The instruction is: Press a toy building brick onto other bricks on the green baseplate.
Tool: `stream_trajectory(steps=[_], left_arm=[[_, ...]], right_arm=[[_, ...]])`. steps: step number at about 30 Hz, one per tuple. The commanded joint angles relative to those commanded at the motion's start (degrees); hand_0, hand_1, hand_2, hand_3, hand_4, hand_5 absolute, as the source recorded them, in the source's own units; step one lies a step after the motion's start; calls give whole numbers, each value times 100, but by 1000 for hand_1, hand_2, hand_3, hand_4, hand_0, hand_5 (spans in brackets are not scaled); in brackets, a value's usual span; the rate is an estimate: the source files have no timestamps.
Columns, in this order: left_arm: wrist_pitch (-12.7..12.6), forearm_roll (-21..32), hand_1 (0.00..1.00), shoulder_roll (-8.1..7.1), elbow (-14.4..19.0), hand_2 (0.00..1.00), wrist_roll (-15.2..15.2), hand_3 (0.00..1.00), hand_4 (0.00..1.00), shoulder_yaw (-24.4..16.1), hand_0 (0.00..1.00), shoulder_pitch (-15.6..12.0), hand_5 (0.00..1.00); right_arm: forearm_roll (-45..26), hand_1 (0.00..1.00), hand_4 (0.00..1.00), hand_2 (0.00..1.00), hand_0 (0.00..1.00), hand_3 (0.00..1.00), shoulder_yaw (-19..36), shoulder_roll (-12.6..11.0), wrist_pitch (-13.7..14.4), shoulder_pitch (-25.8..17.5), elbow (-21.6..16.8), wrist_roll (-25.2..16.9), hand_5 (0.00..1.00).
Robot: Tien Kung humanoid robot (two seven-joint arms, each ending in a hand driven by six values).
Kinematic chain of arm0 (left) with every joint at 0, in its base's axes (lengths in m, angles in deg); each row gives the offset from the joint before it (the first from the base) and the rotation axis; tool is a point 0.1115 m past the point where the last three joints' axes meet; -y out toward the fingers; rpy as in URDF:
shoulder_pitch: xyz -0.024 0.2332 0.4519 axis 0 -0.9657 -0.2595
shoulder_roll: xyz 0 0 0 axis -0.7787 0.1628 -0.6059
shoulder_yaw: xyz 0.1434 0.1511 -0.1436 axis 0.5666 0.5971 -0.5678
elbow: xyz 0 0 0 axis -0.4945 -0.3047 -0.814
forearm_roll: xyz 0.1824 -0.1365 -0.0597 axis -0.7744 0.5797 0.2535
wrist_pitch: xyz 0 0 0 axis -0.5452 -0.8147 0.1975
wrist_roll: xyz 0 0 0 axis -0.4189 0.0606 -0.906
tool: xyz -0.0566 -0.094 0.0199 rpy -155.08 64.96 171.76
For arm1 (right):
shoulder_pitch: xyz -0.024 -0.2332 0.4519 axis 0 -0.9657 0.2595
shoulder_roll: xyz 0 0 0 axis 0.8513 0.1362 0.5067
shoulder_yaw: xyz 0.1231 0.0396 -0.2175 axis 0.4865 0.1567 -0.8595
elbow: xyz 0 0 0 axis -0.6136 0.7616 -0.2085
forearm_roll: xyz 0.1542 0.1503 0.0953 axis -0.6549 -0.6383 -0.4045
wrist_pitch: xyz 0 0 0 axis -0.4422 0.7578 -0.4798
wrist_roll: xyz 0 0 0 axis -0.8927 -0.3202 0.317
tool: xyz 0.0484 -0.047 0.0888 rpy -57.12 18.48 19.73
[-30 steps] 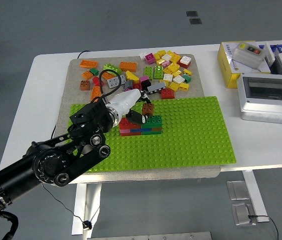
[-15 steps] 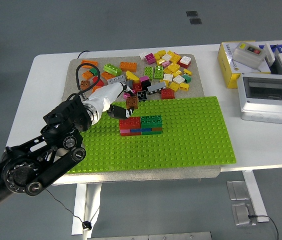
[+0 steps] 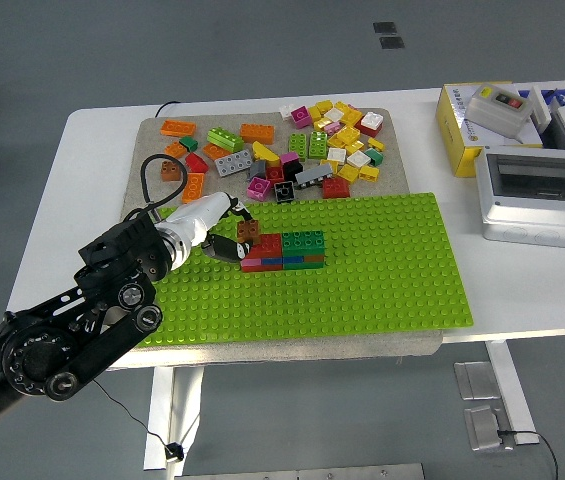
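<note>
The brown brick (image 3: 248,230) sits pinched at the fingertips of the left hand (image 3: 224,230), just at the left end of the stacked bricks (image 3: 282,251) on the green baseplate (image 3: 382,260). Whether it touches the red brick there is hard to tell (the dark fingertips blur into shadow). The fingers themselves are in plain view past the white hand shell. Loose bricks (image 3: 332,140) lie scattered on the grey mat (image 3: 152,135) behind.

bright even light, sharp focus
</note>
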Motion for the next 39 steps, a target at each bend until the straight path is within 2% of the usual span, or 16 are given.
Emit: stream_trajectory(steps=[10, 25, 33, 39], left_arm=[[5, 50, 841, 34, -142, 825, -3, 571, 575, -1, 917, -27, 210], [3, -28, 845, -7, -12, 831, -53, 573, 583, -19, 918, -38, 213], [-209, -162, 849, 102, -4, 837, -198, 572, 597, 40, 924, 62, 223], [-230, -193, 853, 143, 67, 841, -172, 571, 601, 173, 925, 137, 228]], right_arm=[[10, 648, 623, 680, 711, 746, 15, -4, -2, -6, 0, -6, 998], [56, 650, 615, 680, 710, 747, 55, 0, -8, -4, 0, -3, 998], [28, 648, 614, 680, 710, 747, 58, 8, -8, 2, 0, 1, 998], [3, 648, 613, 680, 710, 747, 54, 3, -4, 12, 0, -2, 998]])
